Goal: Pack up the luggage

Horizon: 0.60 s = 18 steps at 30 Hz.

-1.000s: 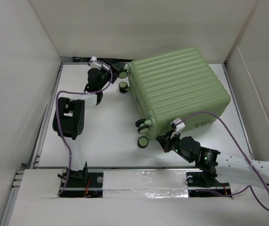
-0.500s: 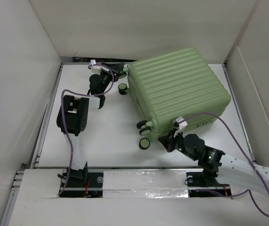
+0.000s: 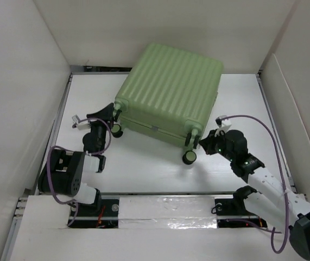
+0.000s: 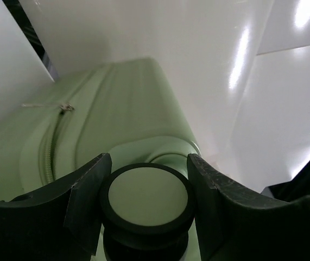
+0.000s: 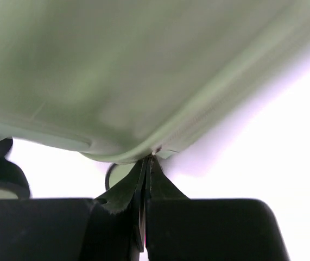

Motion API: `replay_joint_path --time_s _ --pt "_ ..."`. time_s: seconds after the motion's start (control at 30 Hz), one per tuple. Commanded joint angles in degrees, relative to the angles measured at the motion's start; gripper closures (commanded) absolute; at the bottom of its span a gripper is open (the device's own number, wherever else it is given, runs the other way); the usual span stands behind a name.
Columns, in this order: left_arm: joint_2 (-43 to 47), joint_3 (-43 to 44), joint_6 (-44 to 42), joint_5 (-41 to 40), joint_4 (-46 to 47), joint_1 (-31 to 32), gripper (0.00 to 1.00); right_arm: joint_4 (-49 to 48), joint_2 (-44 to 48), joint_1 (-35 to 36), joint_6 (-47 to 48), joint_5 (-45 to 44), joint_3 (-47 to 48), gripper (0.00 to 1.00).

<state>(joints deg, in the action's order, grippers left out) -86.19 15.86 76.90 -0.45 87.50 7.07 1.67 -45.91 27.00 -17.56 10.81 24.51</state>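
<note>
The luggage (image 3: 171, 87) is a light green ribbed suitcase, closed, lying flat and turned at an angle at the back middle of the white table. My left gripper (image 3: 110, 124) is at its near left corner. In the left wrist view my left gripper (image 4: 148, 159) has both fingers against a black-and-green wheel (image 4: 146, 197) of the luggage (image 4: 116, 109). My right gripper (image 3: 202, 142) is at the near right corner, beside another wheel (image 3: 189, 157). In the right wrist view my right gripper (image 5: 150, 159) is shut, its tips pinching at the zipper seam of the luggage (image 5: 116, 65).
White walls (image 3: 24, 81) enclose the table on the left, back and right. A taped rail (image 3: 165, 209) runs along the front edge by the arm bases. Purple cables (image 3: 263, 136) loop from both arms. Bare table (image 3: 144, 168) lies in front of the luggage.
The luggage has swung round and shifted left and back. My left arm has pulled back toward me with its wheel. My right gripper has moved up and right along the suitcase's edge.
</note>
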Motion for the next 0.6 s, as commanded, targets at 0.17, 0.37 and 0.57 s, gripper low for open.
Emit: replay_joint_path --time_s 0.17,0.37,0.57 --pt "4.5 -13.0 -5.4 4.1 14.7 16.6 1.00 -38.0 6.1 24.1 -13.2 -27.2 -11.2 1.00" --pt "9.3 -10.3 -5.8 1.0 10.7 23.9 1.00 -40.8 -8.7 51.5 -1.5 -70.0 -4.6 1.00" --pt "13.1 -7.7 -6.1 0.1 9.4 26.4 1.00 -67.8 -32.1 51.9 14.0 -68.1 -1.6 1.00"
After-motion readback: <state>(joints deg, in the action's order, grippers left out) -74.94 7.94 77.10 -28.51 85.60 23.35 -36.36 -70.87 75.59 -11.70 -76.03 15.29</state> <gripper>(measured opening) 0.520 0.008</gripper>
